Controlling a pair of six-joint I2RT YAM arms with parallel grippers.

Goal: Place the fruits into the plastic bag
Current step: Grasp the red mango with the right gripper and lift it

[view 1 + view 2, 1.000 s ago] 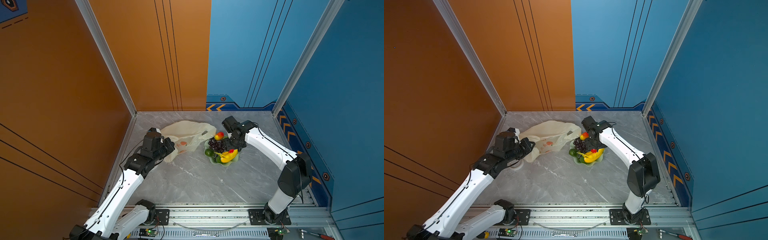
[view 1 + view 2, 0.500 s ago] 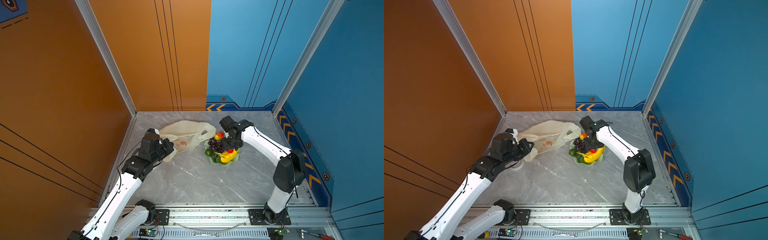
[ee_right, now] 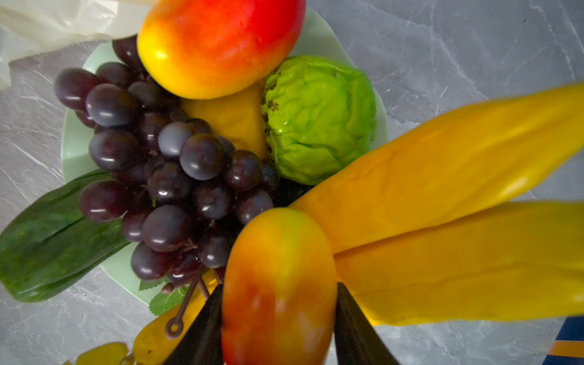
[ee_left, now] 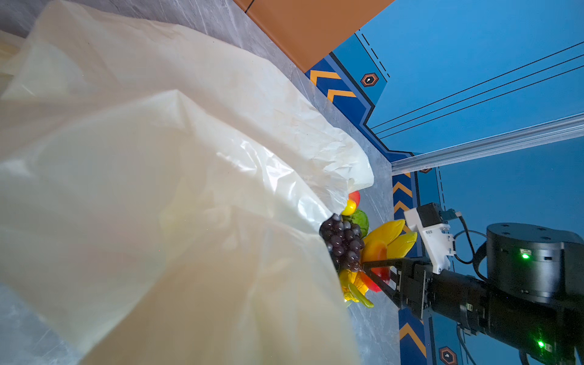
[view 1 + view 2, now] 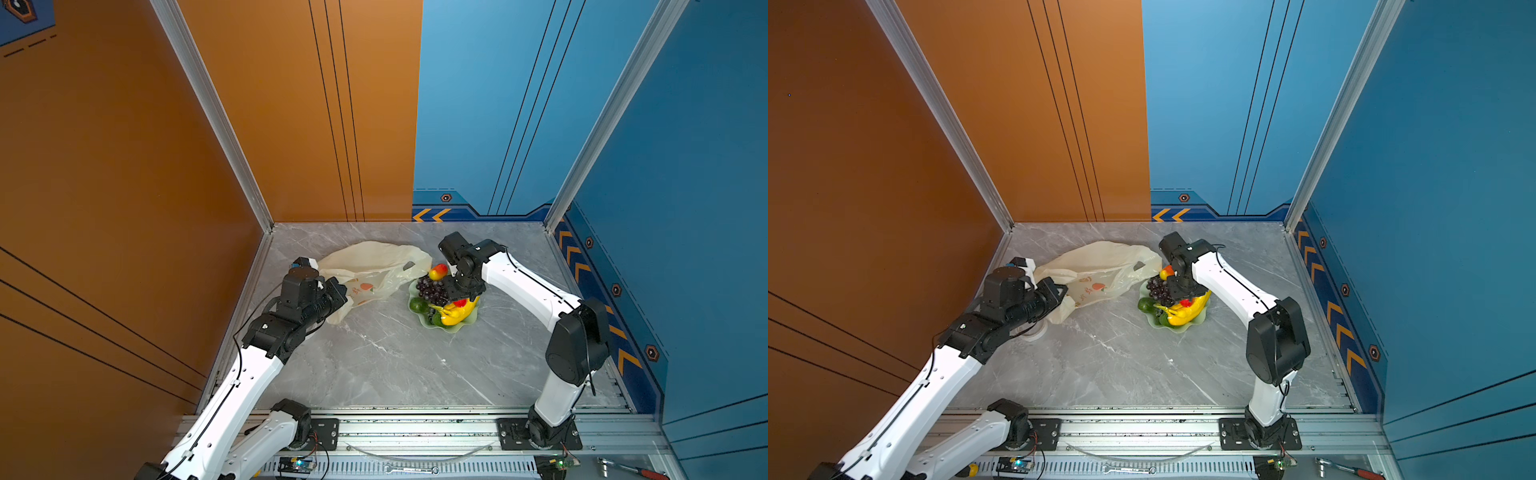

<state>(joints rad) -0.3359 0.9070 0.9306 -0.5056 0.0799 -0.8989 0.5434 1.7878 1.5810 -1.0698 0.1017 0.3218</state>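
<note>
The tabletop is being left otherwise undisturbed. The plastic bag is lying crumpled at the far left, with one edge being held up by the left gripper, whose fingers are being kept clenched on it. The fruits are all being seen heaped in the pale green dish, just beside the bag. Over the last second the right gripper is being lowered onto the heap and narrowed, so a first pick is judged to be under way. Only in the right wrist view are its fingers being shown grasping both flanks of a red-yellow mango piece. In both top views that contact is being hidden by the wrist.
</note>
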